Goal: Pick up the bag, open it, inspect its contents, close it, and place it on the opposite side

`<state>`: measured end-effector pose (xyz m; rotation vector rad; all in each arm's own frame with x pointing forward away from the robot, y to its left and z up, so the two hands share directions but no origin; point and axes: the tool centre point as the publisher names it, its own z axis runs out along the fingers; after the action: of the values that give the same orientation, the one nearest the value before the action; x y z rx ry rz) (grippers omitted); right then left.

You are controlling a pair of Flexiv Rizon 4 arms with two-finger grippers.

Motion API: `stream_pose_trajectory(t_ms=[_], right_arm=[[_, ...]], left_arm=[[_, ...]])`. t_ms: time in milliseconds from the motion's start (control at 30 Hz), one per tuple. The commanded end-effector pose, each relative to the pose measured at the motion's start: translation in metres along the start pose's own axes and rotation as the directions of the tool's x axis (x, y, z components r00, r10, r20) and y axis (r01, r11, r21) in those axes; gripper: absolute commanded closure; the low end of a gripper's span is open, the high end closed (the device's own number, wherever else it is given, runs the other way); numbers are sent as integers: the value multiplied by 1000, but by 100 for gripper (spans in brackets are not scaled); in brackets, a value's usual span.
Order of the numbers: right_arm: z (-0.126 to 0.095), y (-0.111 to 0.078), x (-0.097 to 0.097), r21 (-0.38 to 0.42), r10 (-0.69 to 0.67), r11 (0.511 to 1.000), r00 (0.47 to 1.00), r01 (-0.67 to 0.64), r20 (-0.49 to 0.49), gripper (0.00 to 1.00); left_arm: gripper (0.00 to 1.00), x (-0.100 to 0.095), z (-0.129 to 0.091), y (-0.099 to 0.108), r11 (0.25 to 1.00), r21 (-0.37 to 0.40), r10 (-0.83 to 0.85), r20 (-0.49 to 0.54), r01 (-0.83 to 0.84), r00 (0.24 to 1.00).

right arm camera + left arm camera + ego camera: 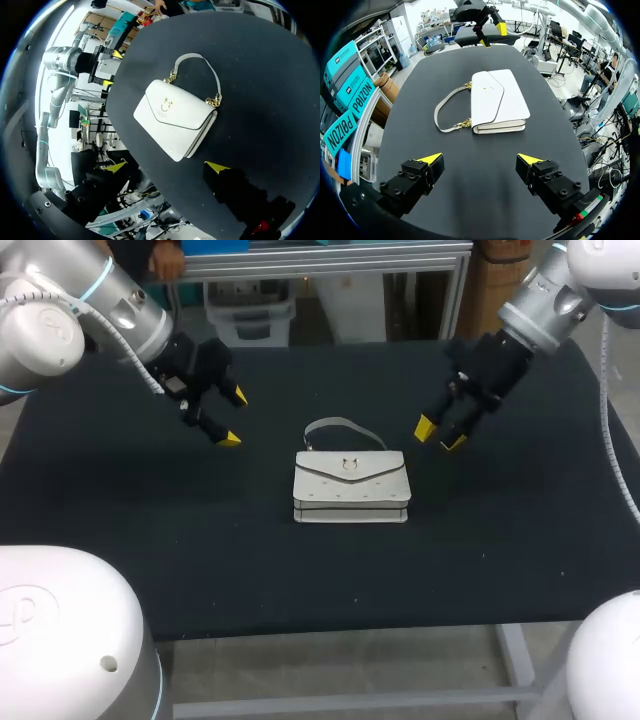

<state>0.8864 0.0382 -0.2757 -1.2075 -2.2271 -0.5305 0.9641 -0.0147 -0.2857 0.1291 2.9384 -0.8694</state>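
Note:
A white handbag (351, 487) with a closed flap and a grey strap lies flat on the middle of the black table (150, 540). My left gripper (234, 417) hovers open to the bag's left, nothing between its fingers. My right gripper (439, 434) hovers open to the bag's right, also empty. From the left wrist, the handbag (496, 102) lies ahead of the open left gripper (481, 159), with the right gripper (491, 34) beyond it. From the right wrist, the handbag (175, 117) lies ahead of the open right gripper (166, 166), apart from it, with the left gripper (113, 67) beyond.
The bag's strap (344, 428) curves over the table on the far side of the bag. Bare black tabletop surrounds the bag on all sides.

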Motion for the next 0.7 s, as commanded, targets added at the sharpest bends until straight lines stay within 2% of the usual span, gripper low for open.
stream_pose_trajectory(t_ms=[33,300,333,367,400,433,467,533,700], right_arm=[[2,-6,8,-121,33,992,835,40,550,0],[2,-6,8,-121,33,992,835,40,550,0],[2,-6,8,-121,33,992,835,40,550,0],[9,2,14,-85,-33,991,788,107,615,0],[11,4,17,-78,-79,983,772,164,630,0],[18,7,20,-61,-111,975,704,215,701,0],[22,8,21,-58,-128,967,672,248,730,0],[30,6,23,-49,-201,933,631,356,750,0],[42,2,16,-6,-287,888,565,460,773,0]], left_arm=[[0,0,1,0,1000,1,0,2,0,1000],[0,0,1,0,1000,1,0,2,0,1000],[0,0,3,-4,1000,-14,-13,28,13,1000],[0,2,6,-8,1000,-15,-8,44,9,999],[0,3,7,-10,1000,-14,-14,59,15,998],[0,8,10,-15,1000,-19,1,76,1,997],[0,10,11,-16,1000,-22,15,80,-13,997],[0,14,14,-22,999,-26,42,94,-40,995],[0,16,18,-31,998,-41,60,99,-56,993]])
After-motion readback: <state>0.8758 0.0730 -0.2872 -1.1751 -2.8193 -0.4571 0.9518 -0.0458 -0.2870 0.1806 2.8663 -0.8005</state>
